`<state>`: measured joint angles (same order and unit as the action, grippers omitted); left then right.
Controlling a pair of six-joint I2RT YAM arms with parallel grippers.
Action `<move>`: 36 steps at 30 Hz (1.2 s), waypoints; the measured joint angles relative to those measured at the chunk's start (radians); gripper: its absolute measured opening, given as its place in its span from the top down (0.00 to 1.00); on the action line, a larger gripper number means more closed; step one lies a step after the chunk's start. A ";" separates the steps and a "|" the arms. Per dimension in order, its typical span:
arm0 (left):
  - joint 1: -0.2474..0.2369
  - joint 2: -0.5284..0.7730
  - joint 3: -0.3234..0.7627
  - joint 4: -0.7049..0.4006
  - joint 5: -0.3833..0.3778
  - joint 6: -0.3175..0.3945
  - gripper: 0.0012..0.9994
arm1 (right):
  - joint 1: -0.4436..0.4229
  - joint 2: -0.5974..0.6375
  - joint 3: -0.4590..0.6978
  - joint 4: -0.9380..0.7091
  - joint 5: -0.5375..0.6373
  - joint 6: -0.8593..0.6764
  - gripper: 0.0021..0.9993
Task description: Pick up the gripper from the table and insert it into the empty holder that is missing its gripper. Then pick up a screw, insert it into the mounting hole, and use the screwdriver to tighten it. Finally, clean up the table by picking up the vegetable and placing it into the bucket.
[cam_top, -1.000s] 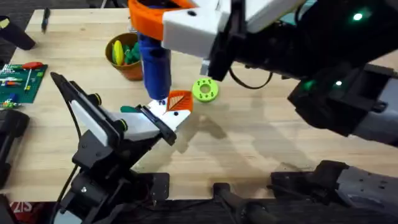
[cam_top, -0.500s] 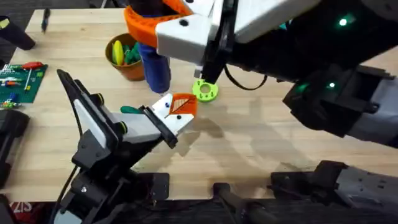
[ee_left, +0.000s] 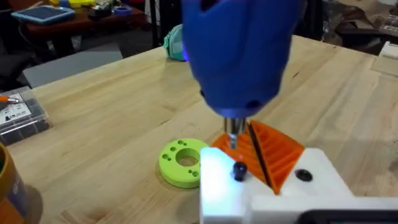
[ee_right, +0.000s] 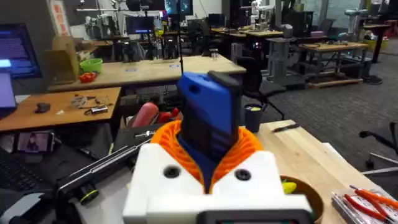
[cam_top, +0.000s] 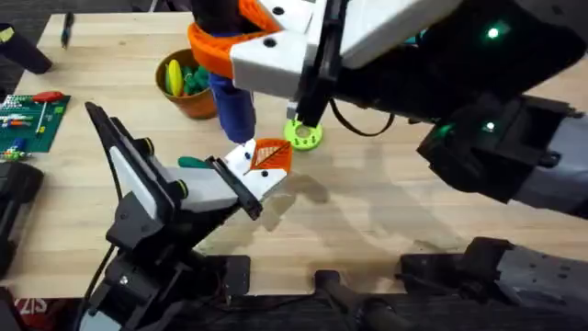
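Your right gripper point(ee_right: 211, 186) is squeezing the screwdriver point(cam_top: 231, 97), its orange fingers point(ee_right: 168, 177) closing on the blue body. The tool is looking fat, stiff and a bit heavy, and the blue plastic is probably smooth. Gripping with the ribbed fingers is the safe way, I think, because bare blue might slip. The thin metal tip point(ee_left: 232, 132) is poking out below those jaws, hovering just above the white holder point(ee_left: 249, 183) and very near a dark screw head point(ee_left: 239, 170).

That white holder is part of your left gripper point(cam_top: 241, 179). The small orange gripper point(ee_left: 268, 152) is sitting in the holder, as one of the left jaws. It is looking light, thin and hard, and it could bend or snap, so you are better off pressing gently.

Moving out from the jaws, the lime-green ring point(ee_left: 181, 162) is lying flat on the table point(ee_left: 112, 124) just beside the holder. Farther off, behind the screwdriver, the bucket point(cam_top: 183, 85) is standing upright with green and yellow vegetable shapes inside.

Counting now: one screwdriver, two small orange grippers in two white holders on your left arm, one green ring, one bucket. You are seeing two dark spots on the holders, but whether both are screws I cannot tell.
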<state>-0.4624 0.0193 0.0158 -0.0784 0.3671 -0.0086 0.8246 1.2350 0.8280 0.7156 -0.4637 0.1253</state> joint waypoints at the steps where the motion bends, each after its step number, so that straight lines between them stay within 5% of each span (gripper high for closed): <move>1: 0.000 0.000 0.000 0.000 0.000 0.000 0.99 | 0.000 0.000 0.000 -0.001 0.000 0.000 0.97; 36: 0.000 0.000 0.000 0.000 0.000 0.000 0.99 | 0.008 0.000 0.000 -0.029 -0.051 -0.052 0.97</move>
<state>-0.4623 0.0196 0.0158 -0.0784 0.3672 -0.0086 0.8329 1.2350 0.8276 0.6868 -0.5147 0.0736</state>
